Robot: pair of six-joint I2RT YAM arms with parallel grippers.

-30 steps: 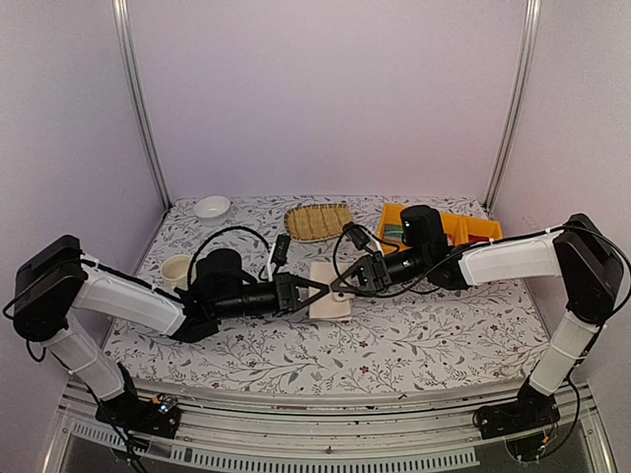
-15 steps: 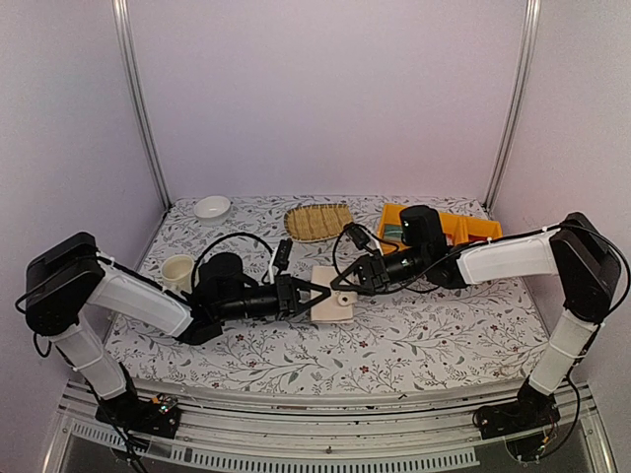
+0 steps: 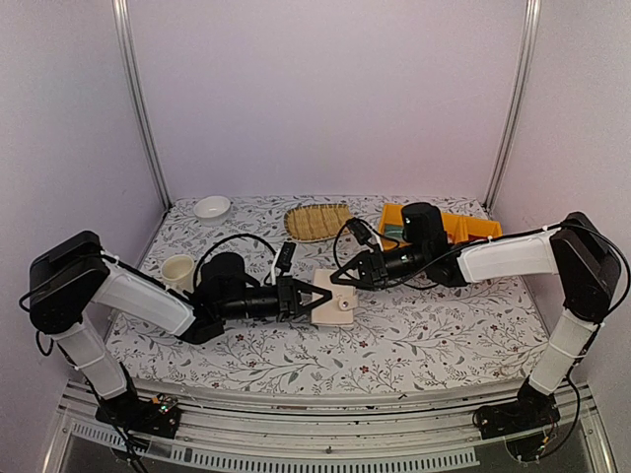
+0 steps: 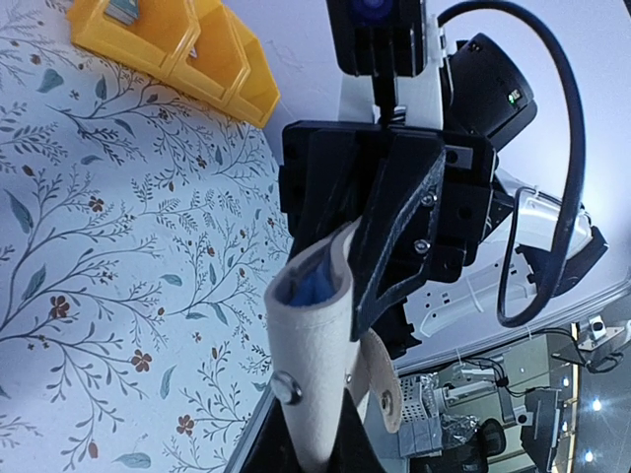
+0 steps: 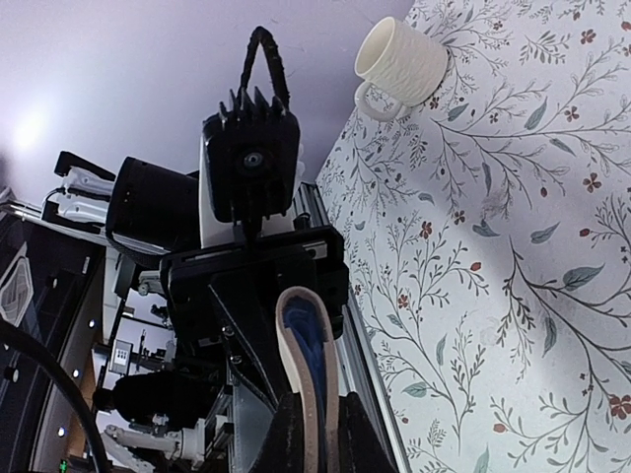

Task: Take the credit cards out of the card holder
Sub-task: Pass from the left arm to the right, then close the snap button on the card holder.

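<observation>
Two grippers: the left gripper (image 3: 309,300) and the right gripper (image 3: 340,282) meet nose to nose over the middle of the flower-patterned table (image 3: 414,340), both on the card holder (image 3: 333,305).
Left gripper: clenched on the holder's left end, the end with the metal snap.
Right gripper: clamped over the opposite, open end. In its own wrist view its fingers flank the tan edge on both sides. Whether the pads pinch only the holder or the card inside as well is hard to tell.
Card holder: tan with a cream edge, gripped at both ends and seen edge-on from both wrists. Its mouth is slightly parted, and a small strap with a snap hangs loose at its side.
Blue card (image 4: 314,286): inside the holder, only a sliver showing in the gap.
Mug (image 3: 177,268): cream, upright on the table beside the left arm, well apart from the holder.
Bowl (image 3: 211,206): white, at the far left corner.
Straw mat (image 3: 317,221): at the back, beyond the holder.
Yellow bin (image 3: 463,229): at the back right, behind the right arm.
</observation>
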